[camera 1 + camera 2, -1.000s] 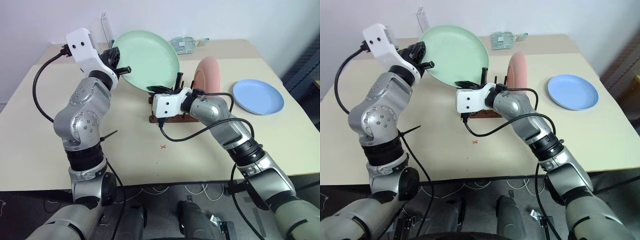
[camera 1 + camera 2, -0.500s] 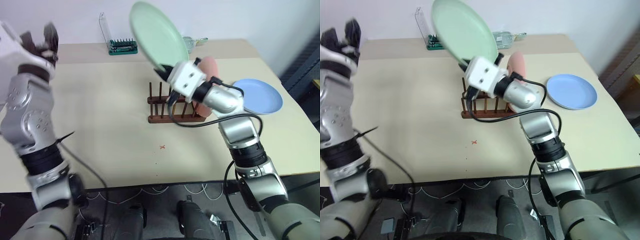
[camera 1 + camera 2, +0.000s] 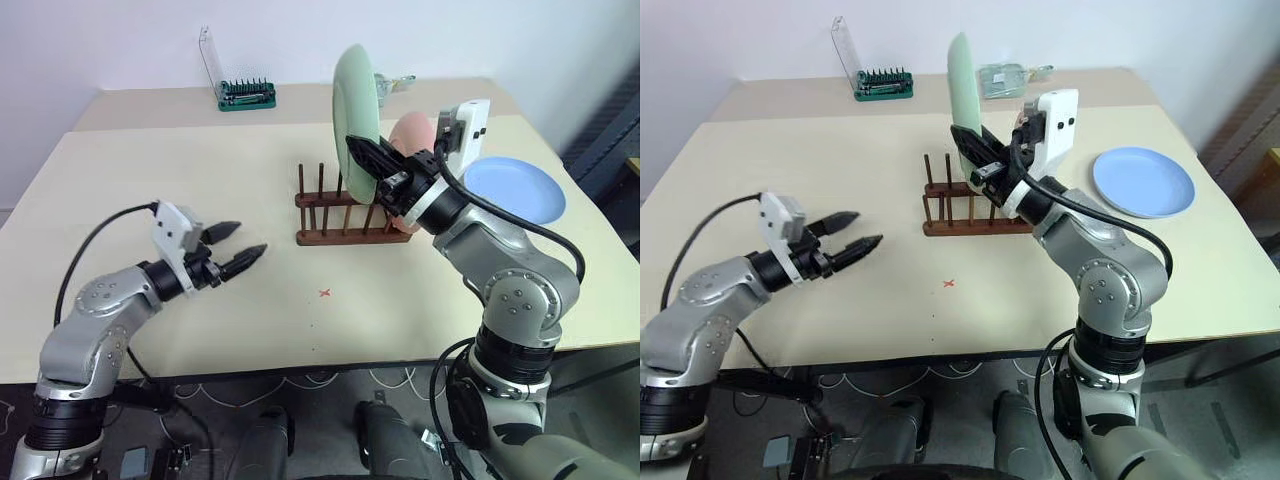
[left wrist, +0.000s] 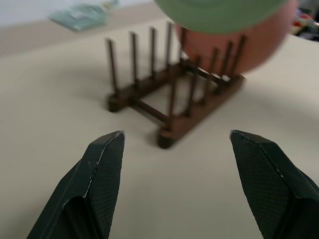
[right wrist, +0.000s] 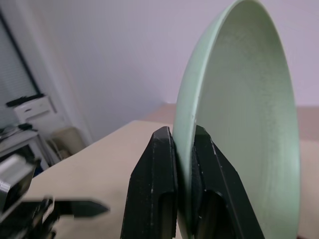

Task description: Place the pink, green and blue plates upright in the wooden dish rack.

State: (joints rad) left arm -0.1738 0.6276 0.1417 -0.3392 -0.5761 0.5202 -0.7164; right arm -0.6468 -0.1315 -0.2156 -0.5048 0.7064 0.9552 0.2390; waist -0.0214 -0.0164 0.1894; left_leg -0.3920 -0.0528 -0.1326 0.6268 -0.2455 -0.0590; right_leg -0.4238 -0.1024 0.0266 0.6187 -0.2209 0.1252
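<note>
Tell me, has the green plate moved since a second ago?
Yes. The green plate, flat-faced and left of the wooden dish rack before, now stands on edge above it, beside the pink plate, pinched in the right gripper.

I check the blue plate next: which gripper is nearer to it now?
Right. The right gripper holds the green plate above the wooden dish rack, beside the blue plate. The open left gripper is left of the rack.

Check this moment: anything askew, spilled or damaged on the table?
Nothing stands out. The pink plate stands upright in the wooden dish rack, the green plate is held on edge above it, and the blue plate lies flat, intact.
</note>
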